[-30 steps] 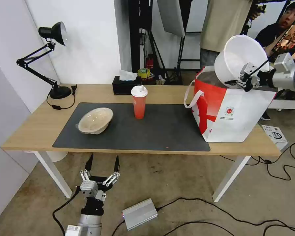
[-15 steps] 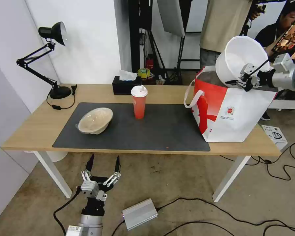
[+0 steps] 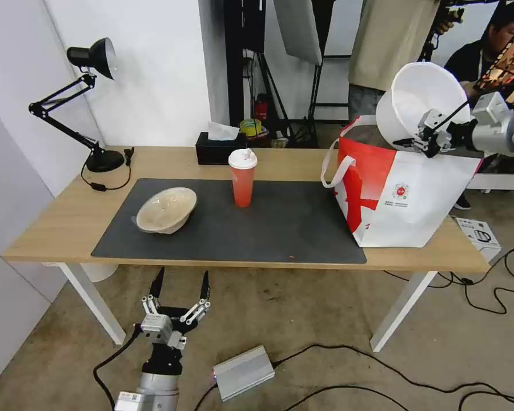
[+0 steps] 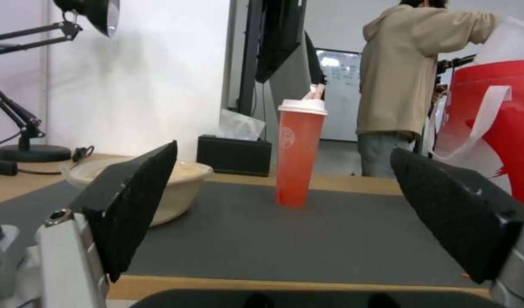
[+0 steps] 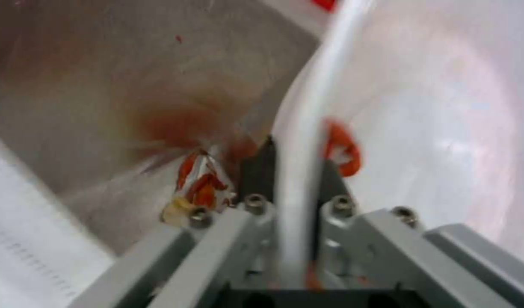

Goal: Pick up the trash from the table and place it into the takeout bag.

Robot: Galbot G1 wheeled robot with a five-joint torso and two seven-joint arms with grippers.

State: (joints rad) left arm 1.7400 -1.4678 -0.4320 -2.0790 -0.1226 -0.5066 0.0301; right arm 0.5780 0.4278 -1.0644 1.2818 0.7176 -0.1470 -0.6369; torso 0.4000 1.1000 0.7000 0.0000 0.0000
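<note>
White bowl tipped above takeout bag mouth, rim pinched by right gripper for dumping; left gripper spread, parked in front of table.

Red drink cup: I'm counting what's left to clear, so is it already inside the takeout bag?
No, the red drink cup stands upright on the dark mat of the table, apart from the takeout bag.

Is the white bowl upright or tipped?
Tipped. The white bowl hangs above the bag, its opening facing sideways; the right tool pinches its rim.
</note>
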